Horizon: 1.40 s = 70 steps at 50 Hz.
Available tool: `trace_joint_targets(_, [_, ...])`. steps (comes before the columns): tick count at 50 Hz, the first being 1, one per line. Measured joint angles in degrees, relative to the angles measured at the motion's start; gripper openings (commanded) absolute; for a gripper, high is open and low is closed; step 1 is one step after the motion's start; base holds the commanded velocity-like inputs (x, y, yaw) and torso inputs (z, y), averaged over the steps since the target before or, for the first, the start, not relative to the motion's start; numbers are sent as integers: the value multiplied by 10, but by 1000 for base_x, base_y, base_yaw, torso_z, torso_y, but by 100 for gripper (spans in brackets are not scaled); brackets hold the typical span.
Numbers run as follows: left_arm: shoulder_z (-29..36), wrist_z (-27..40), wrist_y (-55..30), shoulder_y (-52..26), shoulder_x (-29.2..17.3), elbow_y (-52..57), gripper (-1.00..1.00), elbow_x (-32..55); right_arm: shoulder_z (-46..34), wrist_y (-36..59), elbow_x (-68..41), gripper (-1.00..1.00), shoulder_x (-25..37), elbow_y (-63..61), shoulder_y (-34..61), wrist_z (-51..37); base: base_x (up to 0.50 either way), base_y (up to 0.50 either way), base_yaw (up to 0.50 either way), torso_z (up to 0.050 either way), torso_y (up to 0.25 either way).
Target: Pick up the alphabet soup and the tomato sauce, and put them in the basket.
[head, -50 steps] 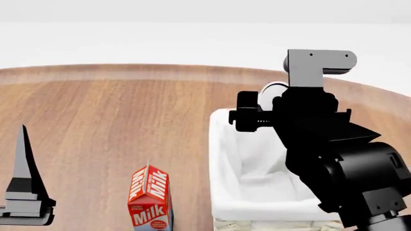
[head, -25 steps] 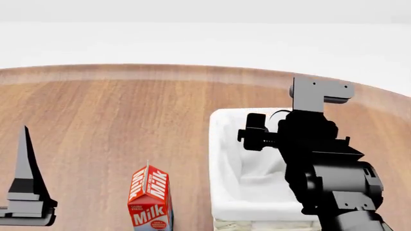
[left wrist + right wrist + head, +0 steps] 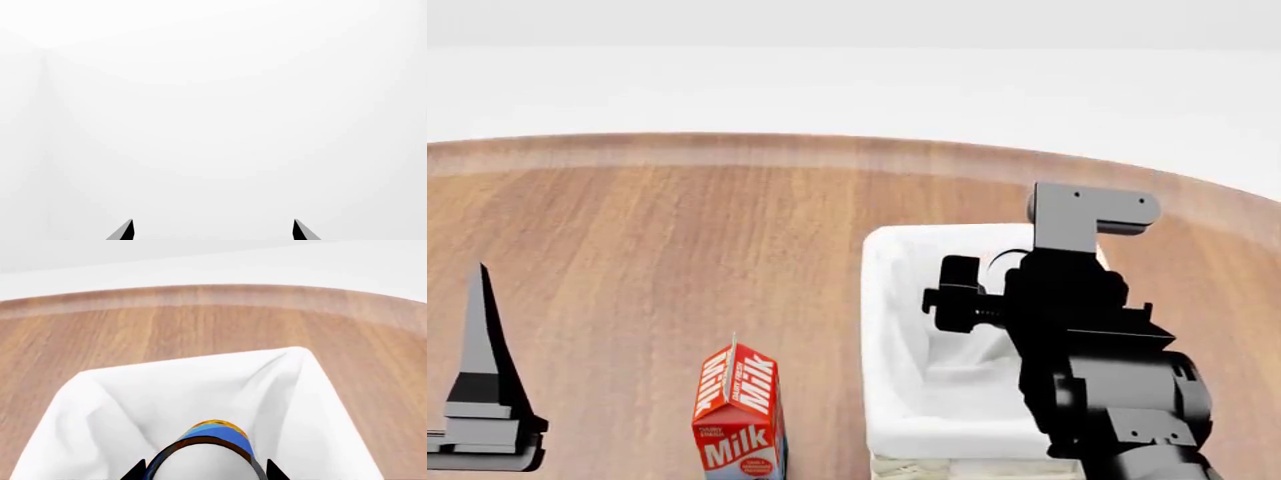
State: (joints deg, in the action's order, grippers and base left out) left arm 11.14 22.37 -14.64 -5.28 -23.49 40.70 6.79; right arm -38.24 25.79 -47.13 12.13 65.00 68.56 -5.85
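Right wrist view is showing the right end effector (image 3: 203, 471) gripping the alphabet soup (image 3: 212, 445) over the basket (image 3: 93, 390) at the counter's (image 3: 667, 220) four o'clock for release, while the left end effector (image 3: 212, 230) is idling open.

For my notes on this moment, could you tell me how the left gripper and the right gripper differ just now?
The right gripper is shut on the alphabet soup over the basket; the left gripper holds nothing, tips apart. The right one faces the basket's white liner, whereas the left one faces only blank white background. Both have dark fingertips.
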Motion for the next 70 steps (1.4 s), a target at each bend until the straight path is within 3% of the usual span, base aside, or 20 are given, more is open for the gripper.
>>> trace_joint_targets(11, [0, 2, 1, 1, -1, 0, 100, 1, -1, -7, 3, -100, -5, 14, 0, 5, 0, 0, 0, 0, 1])
trace_joint_targets(12, [0, 2, 1, 1, -2, -1, 100, 0, -1, -7, 3, 100, -6, 16, 0, 6, 0, 0, 0, 0, 0])
trace_joint_targets(39, [4, 6, 6, 3, -4, -5, 100, 0, -1, 3, 29, 100, -6, 6, 7, 19, 0, 0, 0, 0, 0])
trace_joint_targets(70, [7, 11, 5, 4, -7, -4, 100, 1, 11, 249, -111, 100, 146, -510, -50, -84, 0, 0, 0, 0, 0])
